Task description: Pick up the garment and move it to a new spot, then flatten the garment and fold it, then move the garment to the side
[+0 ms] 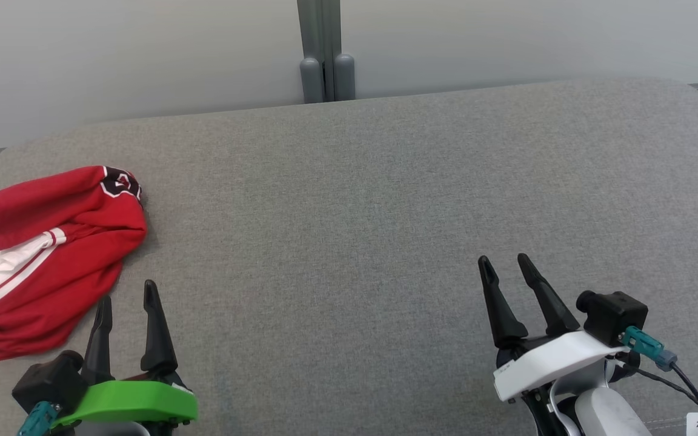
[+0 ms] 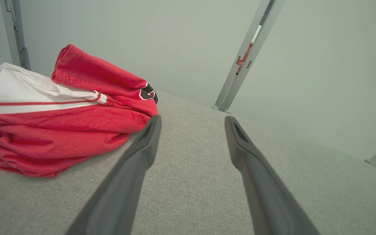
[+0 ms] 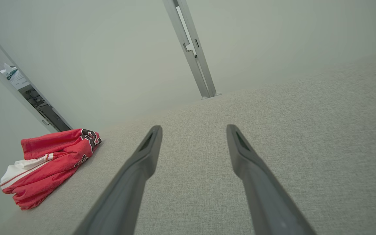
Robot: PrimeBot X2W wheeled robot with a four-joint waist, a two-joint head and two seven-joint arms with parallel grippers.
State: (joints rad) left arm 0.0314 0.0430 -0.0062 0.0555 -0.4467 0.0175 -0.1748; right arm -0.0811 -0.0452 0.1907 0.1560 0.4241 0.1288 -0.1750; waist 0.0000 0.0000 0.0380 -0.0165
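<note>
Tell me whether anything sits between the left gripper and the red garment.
Nothing visible does. The left gripper is open and close beside the near edge of the red and white garment, which lies bunched to its left on the grey fabric surface. No other object lies between them.

The garment (image 1: 70, 254) is red, with a white panel crossed by a thin red stripe and a black-and-white emblem on one corner. It lies bunched in a loose, rumpled heap, with layers folded over one another and not spread flat. In the head view it sits at the left edge of the frame, from mid-height toward the lower left, with the white part running out of the picture and the emblem at its upper right. It rests on the grey cloth surface (image 1: 349, 212). In the left wrist view it is a thick stack at the left; in the right wrist view it lies at the lower left.
</note>
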